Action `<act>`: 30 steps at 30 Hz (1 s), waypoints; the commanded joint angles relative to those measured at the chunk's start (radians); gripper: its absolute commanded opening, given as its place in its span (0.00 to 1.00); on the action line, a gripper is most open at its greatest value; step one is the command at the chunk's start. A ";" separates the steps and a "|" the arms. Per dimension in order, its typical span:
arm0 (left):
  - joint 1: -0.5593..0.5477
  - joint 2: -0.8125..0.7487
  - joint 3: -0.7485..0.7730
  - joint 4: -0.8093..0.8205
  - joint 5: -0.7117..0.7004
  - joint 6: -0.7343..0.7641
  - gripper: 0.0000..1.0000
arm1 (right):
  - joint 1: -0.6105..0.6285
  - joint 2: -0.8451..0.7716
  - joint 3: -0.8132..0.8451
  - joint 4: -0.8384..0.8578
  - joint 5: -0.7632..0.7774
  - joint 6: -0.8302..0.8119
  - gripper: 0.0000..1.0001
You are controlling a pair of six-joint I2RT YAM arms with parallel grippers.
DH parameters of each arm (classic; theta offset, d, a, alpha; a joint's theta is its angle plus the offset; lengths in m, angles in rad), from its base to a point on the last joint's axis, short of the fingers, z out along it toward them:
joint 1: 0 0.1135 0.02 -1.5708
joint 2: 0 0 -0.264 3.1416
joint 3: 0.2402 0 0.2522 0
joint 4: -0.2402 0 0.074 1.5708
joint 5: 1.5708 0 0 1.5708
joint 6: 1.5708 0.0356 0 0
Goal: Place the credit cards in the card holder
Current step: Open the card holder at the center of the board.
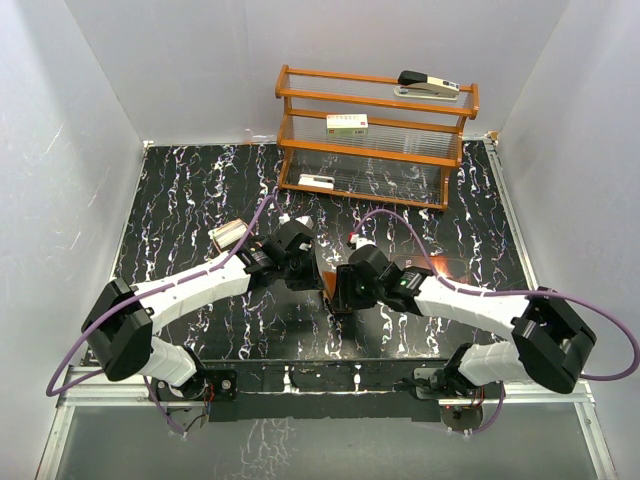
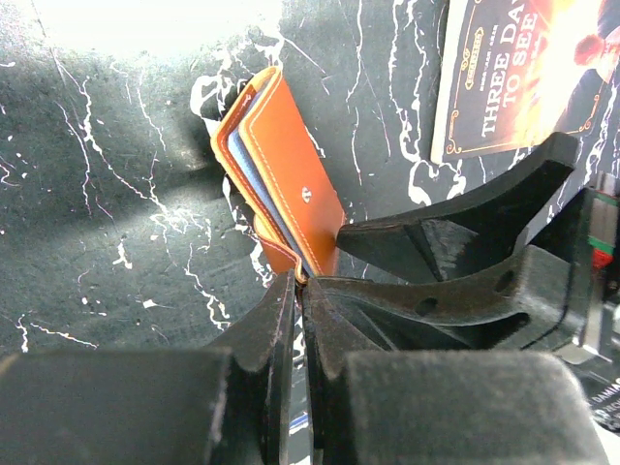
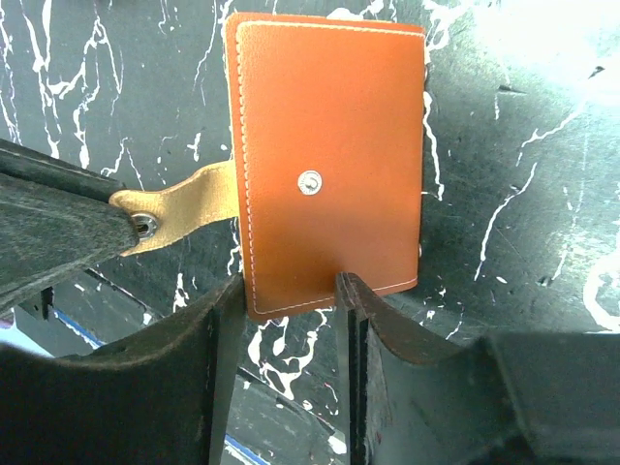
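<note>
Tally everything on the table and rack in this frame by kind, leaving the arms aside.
Brown card holder: 1
Booklet: 1
Small tan tray: 1
Wooden rack: 1
Stapler: 1
White boxes: 2, middle shelf and bottom shelf
Loose credit cards: 0 clearly in view
Total: 7

This is a robotics lab test cell. Plain white panel walls [image 1: 200,60] rise behind and to both sides of the wooden rack [image 1: 375,135], closing in the black marble-patterned tabletop [image 1: 200,180] that spreads in front of it. Nearer than the rack, a left arm [image 1: 190,290] and right arm [image 1: 470,300] trail purple cables [image 1: 262,210] from bases at a metal-framed edge [image 1: 100,400], and a stapler [image 1: 428,85] lies on the rack's top shelf.
</note>
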 commanded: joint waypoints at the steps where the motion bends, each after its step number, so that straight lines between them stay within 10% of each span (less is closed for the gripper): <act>1: 0.004 -0.026 -0.001 -0.002 0.023 0.004 0.00 | 0.004 -0.059 0.044 0.001 0.060 0.006 0.38; 30: 0.005 -0.052 -0.101 -0.091 -0.065 0.074 0.00 | -0.028 -0.021 0.114 -0.154 0.337 0.041 0.07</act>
